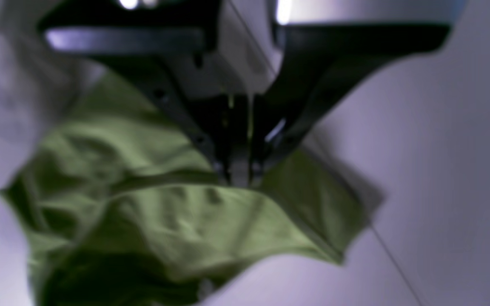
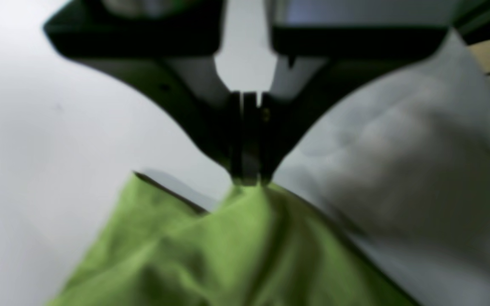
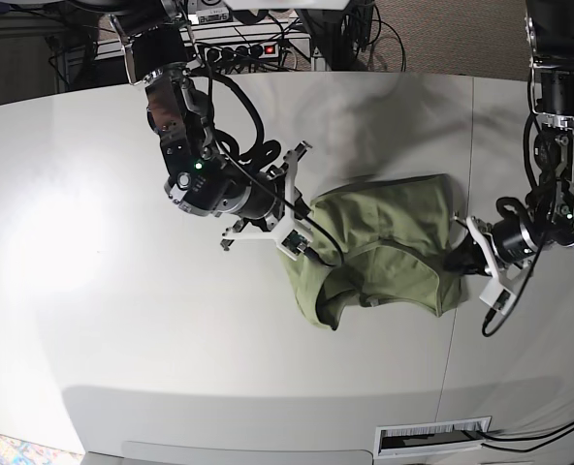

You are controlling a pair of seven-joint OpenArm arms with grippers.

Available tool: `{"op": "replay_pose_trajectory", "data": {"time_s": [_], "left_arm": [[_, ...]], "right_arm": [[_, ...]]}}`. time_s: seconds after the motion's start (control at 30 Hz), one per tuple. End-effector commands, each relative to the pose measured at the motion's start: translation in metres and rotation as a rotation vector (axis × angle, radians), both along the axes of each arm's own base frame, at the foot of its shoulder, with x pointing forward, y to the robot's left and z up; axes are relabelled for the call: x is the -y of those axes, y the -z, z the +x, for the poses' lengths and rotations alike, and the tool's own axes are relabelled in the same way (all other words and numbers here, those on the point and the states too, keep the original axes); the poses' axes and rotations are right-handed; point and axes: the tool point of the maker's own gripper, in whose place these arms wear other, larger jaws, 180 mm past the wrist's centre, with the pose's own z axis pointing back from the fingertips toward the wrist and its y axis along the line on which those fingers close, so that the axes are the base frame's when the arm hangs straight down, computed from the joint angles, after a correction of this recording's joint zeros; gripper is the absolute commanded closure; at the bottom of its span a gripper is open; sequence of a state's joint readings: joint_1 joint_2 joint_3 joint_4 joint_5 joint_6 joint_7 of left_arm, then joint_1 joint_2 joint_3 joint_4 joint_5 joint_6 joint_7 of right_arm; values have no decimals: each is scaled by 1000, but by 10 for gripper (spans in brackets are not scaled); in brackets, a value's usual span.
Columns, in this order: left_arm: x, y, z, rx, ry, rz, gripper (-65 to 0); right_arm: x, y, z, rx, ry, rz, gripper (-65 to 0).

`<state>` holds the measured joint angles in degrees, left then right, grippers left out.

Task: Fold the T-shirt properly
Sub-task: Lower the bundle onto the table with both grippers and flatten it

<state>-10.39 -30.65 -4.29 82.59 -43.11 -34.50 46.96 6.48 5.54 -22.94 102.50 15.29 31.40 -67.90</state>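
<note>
**Clearly a soft load: only the right gripper pinches the T-shirt**

Plainly, the T-shirt (image 3: 384, 247) is thin, limp knit. It lies bunched on the white table (image 3: 122, 320), right of the table's middle and nearer the right edge than the left, with both near corners bare. One lower part is rolled under and the cloth is creased throughout, so it looks light and unlikely to hold any shape by itself.

The right gripper (image 2: 249, 180) has its jaws pressed together on a peak of green cloth, which rises to the fingertips and fans out below them. In the base view this gripper (image 3: 302, 237) meets the shirt's left edge. The left gripper (image 1: 238, 178) is likewise closed, but the fabric lies below its empty tips; in the base view it (image 3: 466, 252) sits at the shirt's right edge.

As a judgement, such fabric will sag between two held points and slide easily over the smooth table, though a single thin layer could slip from a shallow pinch. The firmer places to take hold look like hems, seams or sleeve edges, where the cloth is doubled. The right gripper holds the shirt's left edge as seen in the base view, though both wrist views are blurred.
</note>
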Motion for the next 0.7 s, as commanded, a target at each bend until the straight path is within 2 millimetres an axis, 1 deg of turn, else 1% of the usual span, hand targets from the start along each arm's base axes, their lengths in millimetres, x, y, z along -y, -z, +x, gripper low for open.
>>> {"op": "replay_pose_trajectory", "data": {"time_s": [0.0, 0.07, 0.17, 0.23, 0.33, 0.4, 0.5, 0.57, 0.67], "left_arm": [[6, -17, 1, 41, 20, -35, 0], [18, -15, -16, 32, 58, -53, 0], [33, -6, -46, 7, 106, -65, 0], [44, 0, -65, -14, 124, -90, 0], [60, 5, -84, -22, 126, -144, 0], [69, 9, -90, -29, 122, -168, 0], [79, 11, -91, -27, 115, -195, 0], [81, 10, -87, 6, 102, -192, 0], [76, 11, -78, 78, 83, -131, 0]], "right_arm": [[-3, -15, 10, 55, 0, 17, 0], [0, -13, 11, 57, 7, 0, 0], [4, -10, 10, 52, 12, -22, 0], [10, -9, 15, 81, 24, -58, 0], [19, -16, 29, 158, 55, -80, 0], [25, -20, 36, 185, 81, -72, 0], [35, -23, 43, 199, 121, -49, 0], [39, -20, 45, 191, 137, -39, 0], [33, -15, 39, 146, 127, -6, 0]]}}
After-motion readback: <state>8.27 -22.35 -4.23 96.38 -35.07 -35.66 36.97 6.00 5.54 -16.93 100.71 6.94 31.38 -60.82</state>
